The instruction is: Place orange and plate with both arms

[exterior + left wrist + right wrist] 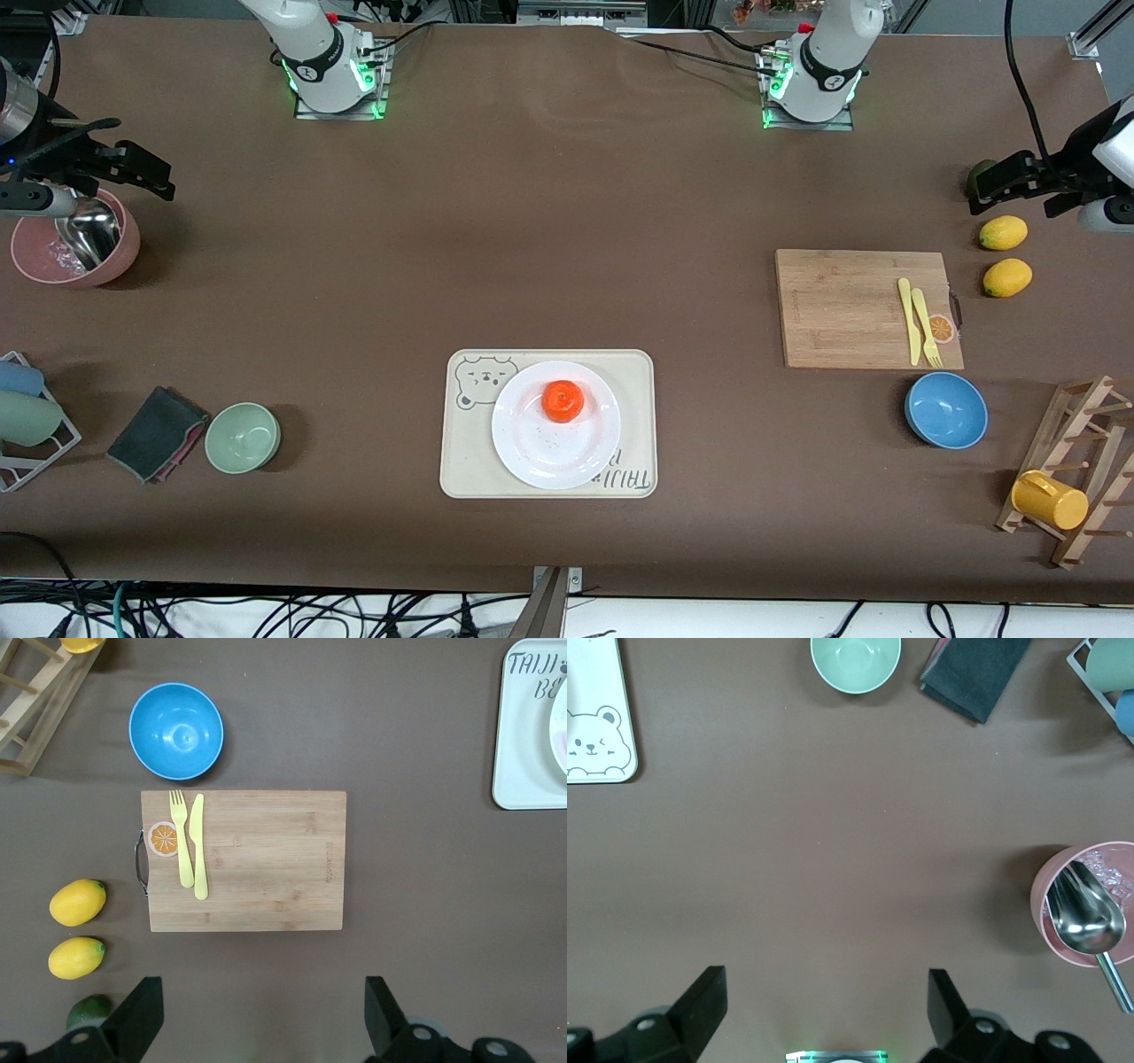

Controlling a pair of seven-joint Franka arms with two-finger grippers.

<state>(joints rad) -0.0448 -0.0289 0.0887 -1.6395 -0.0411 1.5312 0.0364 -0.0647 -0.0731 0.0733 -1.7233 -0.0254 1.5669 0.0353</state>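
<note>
Orange (pixel 563 400) sits on the plate (pixel 532 443), toward its edge farther from the front camera, and the plate rests on the bear-print tray (pixel 465 461) in the middle of the table, so the placing looks done. Both arms wait at their ends: left gripper (pixel 262 1020) hangs with fingers spread wide over bare table near the lemons (pixel 1003 232) and cutting board (pixel 842 301), holding nothing; right gripper (pixel 826 1014) likewise wide and empty beside the pink bowl (pixel 124 252). Open brown table surrounds the tray; the bowls stand well apart from it
</note>
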